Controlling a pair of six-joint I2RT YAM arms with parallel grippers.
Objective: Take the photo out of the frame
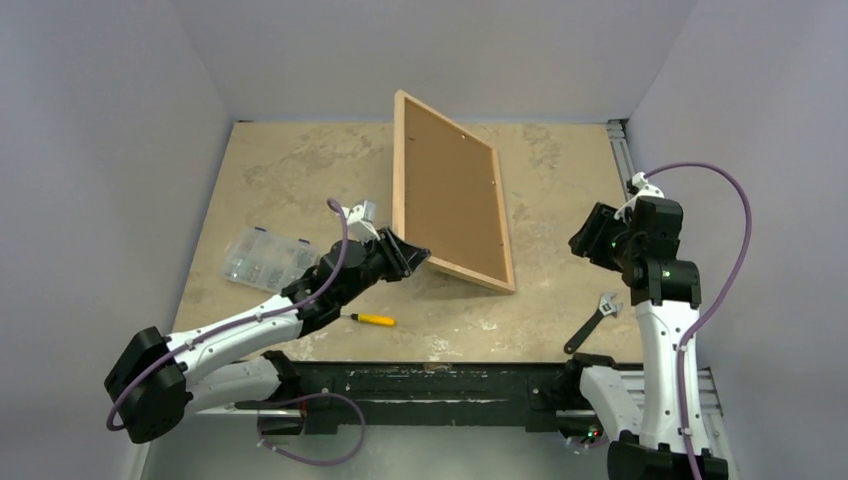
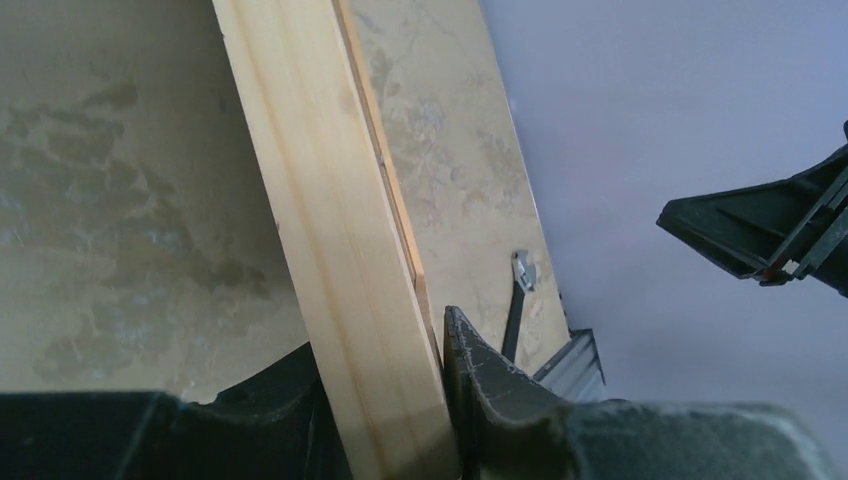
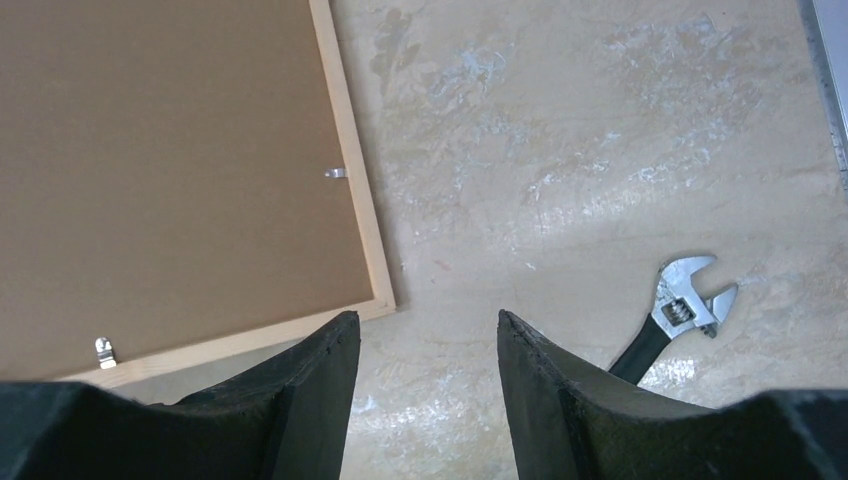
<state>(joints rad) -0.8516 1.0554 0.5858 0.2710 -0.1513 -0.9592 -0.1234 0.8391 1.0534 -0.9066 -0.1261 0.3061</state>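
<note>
Around the tilted frame (image 1: 399, 170): wrench (image 1: 595, 320), screwdriver (image 1: 375, 319), parts box (image 1: 265, 257); left jaws tight on it, right jaws open.

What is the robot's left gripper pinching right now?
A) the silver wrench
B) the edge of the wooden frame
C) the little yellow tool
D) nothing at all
B: the left gripper is shut on the pale wood edge of the frame, with one finger on each side of it, holding the frame tipped up off the table.
</note>
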